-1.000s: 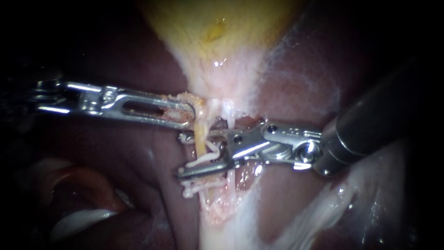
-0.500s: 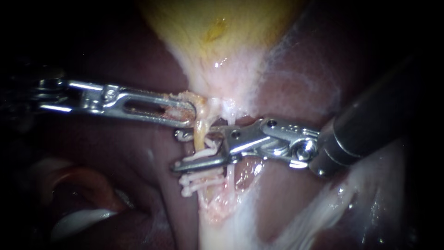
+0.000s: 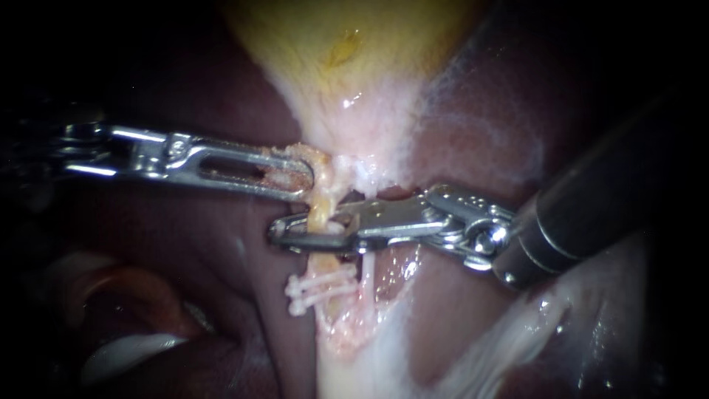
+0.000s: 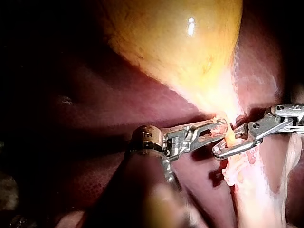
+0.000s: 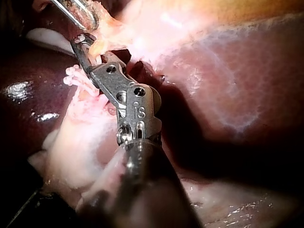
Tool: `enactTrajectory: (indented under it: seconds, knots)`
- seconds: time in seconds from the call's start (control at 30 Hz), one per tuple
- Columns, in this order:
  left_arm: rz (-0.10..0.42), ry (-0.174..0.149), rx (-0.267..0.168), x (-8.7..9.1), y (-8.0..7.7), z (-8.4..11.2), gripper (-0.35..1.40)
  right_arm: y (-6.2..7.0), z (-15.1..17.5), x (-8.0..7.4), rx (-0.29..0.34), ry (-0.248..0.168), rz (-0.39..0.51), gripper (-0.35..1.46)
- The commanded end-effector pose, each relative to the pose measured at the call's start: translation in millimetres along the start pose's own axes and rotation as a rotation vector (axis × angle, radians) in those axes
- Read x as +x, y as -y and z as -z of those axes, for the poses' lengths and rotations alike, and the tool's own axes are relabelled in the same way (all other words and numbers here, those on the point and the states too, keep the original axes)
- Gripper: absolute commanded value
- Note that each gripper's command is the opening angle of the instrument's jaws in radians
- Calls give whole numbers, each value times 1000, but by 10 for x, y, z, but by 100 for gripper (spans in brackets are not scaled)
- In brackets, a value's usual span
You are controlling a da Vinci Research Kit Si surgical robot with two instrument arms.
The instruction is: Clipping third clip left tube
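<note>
Below the gallbladder [image 3: 347,66], where it narrows to a pale neck against the dark red liver [image 3: 473,125], we have both instruments meeting at the left tube [image 3: 320,213]. Our left instrument [image 3: 299,174] comes in level from the left, its slotted pincer clamped on the gallbladder's lower end, with yellowish tissue caught between the two halves. Our right instrument [image 3: 288,230] reaches across from the right, and its pincer is closed around the left tube from both sides, just under the left instrument's tip. The tube is a yellowish strand running down from the neck and passing through that pincer. Just below the right instrument, two white clips [image 3: 317,288] lie across the same tube, close together and side by side. Beside them, to the right, a thin white tube [image 3: 365,270] runs down over pale tissue. From the right wrist camera we see the right instrument [image 5: 81,45] closed on the left tube [image 5: 97,46], the clips [image 5: 76,76] just beside it.
</note>
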Motion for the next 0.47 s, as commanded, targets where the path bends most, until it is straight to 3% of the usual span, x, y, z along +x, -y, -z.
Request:
enactTrajectory:
  seconds: [0.03,0.1,0.47]
  knots:
    - [0,0,0,0,0,0,-35,-1,-1,-2,-2,16,3,-35]
    - [0,0,0,0,-1,0,-35,-2,-1,-5,-7,31,3,-35]
    - [-1,0,0,1,-2,-1,-35,-2,-1,-4,-7,31,3,-35]
